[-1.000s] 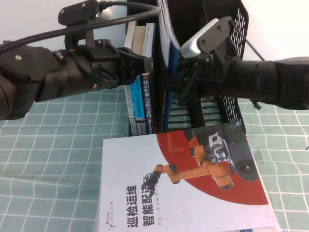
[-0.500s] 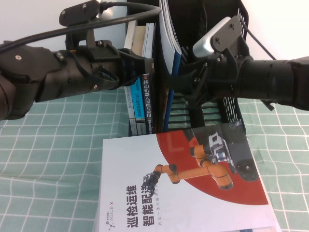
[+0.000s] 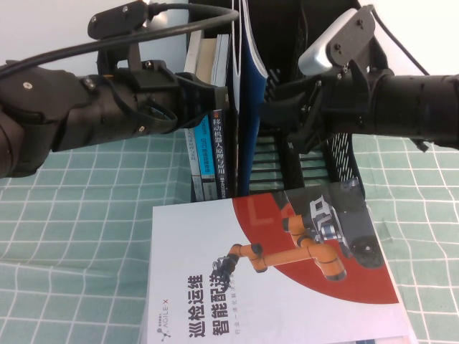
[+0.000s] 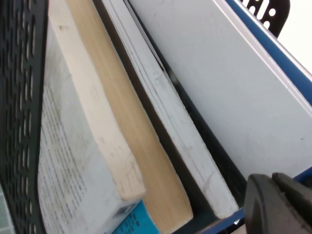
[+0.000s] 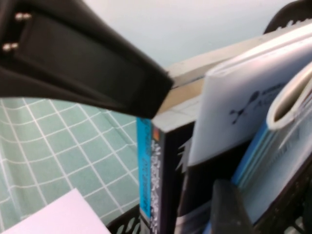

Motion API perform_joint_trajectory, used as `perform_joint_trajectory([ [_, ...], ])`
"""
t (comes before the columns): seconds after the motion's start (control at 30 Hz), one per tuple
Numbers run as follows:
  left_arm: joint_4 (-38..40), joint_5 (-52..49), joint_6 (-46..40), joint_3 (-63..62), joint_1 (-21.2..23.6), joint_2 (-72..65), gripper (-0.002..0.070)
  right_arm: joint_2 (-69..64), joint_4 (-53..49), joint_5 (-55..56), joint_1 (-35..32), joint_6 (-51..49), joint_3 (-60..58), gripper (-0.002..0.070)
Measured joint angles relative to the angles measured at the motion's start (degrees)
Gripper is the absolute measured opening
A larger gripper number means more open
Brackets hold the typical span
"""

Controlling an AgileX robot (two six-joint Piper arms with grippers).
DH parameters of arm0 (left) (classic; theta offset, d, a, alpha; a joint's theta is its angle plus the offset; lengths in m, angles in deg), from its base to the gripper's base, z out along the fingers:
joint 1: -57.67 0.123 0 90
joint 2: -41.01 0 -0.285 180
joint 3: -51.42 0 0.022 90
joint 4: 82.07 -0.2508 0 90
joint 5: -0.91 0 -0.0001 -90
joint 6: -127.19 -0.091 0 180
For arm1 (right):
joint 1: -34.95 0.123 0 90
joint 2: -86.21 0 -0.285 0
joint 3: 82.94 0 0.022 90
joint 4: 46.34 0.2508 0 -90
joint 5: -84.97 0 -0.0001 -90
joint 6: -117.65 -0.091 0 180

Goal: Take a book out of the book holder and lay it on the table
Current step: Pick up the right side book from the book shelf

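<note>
The book, thin with a dark blue cover, stands upright in the black book holder. My right gripper reaches in from the right at the book's upper part and is open. One of its fingers shows right beside the book's blue-edged pages; the other finger is out of that view. My left gripper is shut and is held in front of the thick books. Its fingertips lie next to the book's pale face.
A white-and-red book picturing an orange robot arm lies flat on the green checked table in front of the holder. Several thick books fill the holder's left compartment. The holder's perforated wall is close to the left wrist.
My right arm has drawn back to the right and its wrist has risen, with its fingers staying at the blue book. The left arm and the thick books have not moved.
</note>
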State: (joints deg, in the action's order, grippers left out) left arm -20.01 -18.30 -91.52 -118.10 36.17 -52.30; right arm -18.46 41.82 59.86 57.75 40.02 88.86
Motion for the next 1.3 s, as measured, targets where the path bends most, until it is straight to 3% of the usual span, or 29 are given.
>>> perform_joint_trajectory([
  [0.43, -0.04, 0.11, 0.35, 0.0, 0.0, 0.0, -0.0003, -5.71, 9.68, 0.77, 0.0, 4.6, 0.0, 0.0289],
  [0.63, -0.3, 0.11, 0.35, 0.0, 0.0, 0.0, -0.0003, -8.26, 9.89, -0.96, 0.0, 7.6, 0.0, 0.0209],
  [0.8, 0.72, -0.91, -0.75, -0.12, 0.0, 0.0, -0.0003, -8.98, 10.73, -1.79, 0.33, 13.67, 0.0, 0.0066],
  [1.03, 3.15, -11.3, -1.34, -4.42, 0.0, 0.0, -0.0003, -6.86, 10.69, 0.43, 0.91, 16.81, -0.14, 0.0063],
  [1.3, 4.66, -26.99, -0.26, -13.52, 0.0, 1.9, -0.0003, 6.74, 10.34, 8.05, 0.8, 25.7, -0.64, 0.0056],
])
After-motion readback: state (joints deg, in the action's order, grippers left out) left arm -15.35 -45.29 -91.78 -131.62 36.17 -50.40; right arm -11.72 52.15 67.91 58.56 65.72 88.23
